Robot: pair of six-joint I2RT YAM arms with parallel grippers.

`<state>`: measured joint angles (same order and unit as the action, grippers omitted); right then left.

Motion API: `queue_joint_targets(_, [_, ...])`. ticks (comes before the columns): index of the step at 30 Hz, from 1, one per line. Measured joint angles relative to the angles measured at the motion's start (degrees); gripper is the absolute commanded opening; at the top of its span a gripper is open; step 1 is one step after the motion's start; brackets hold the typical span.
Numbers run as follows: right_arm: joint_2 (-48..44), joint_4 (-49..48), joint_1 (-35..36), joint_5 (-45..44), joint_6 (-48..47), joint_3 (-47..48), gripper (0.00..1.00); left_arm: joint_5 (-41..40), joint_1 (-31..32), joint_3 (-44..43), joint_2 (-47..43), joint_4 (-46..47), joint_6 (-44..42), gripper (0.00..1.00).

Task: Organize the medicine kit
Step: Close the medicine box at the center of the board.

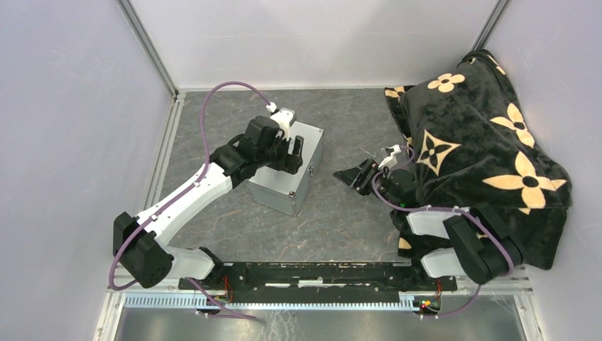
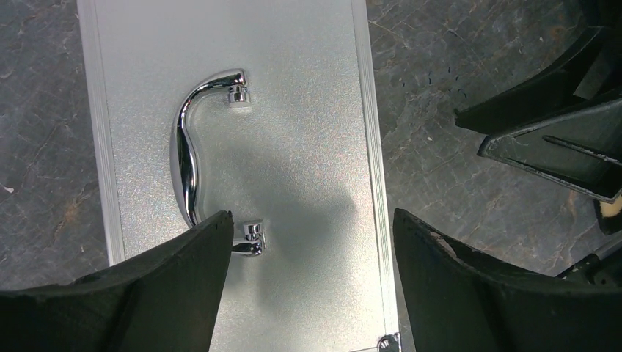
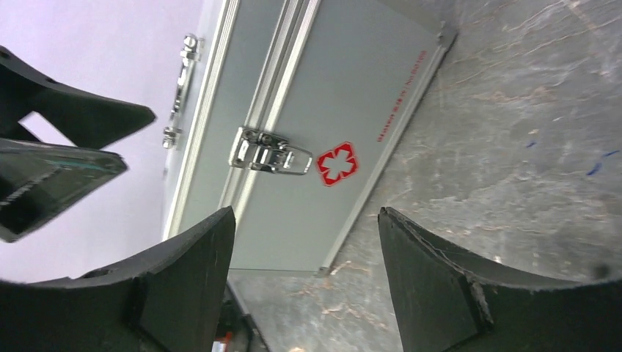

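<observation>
The medicine kit (image 1: 284,181), a silver-grey metal case, sits shut on the dark table left of centre. Its chrome lid handle (image 2: 189,150) lies flat on the lid (image 2: 301,147). My left gripper (image 1: 292,155) hovers over the lid, open, jaws wide apart and empty (image 2: 312,235). The front wall shows a closed chrome latch (image 3: 268,152) and a red cross sticker (image 3: 337,163). My right gripper (image 1: 353,176) stands open just right of the case, facing its front, with nothing between its fingers (image 3: 304,235).
A black blanket with cream flowers (image 1: 483,149) covers a bulky heap at the right, partly behind my right arm. White walls with metal rails close in the table at the back and left. Bare table lies between the case and the arm bases.
</observation>
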<state>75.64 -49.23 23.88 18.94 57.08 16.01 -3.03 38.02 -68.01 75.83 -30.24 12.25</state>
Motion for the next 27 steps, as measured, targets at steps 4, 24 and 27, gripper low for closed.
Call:
queue_joint_targets(4, [6.56,-10.27,0.55,0.81,8.24,-0.94,0.78,-0.68,0.00,1.33,0.31,1.11,-0.35,0.81])
queue_joint_targets(24, [31.71,-33.97,7.26,-2.67,28.52,6.01,0.68,-6.62,0.37,6.71,-0.17,7.19,-1.64,0.76])
queue_joint_targets(27, [32.24,-34.67,7.65,-3.56,29.35,6.14,0.62,-7.30,0.37,6.93,-0.17,7.52,-1.64,0.76])
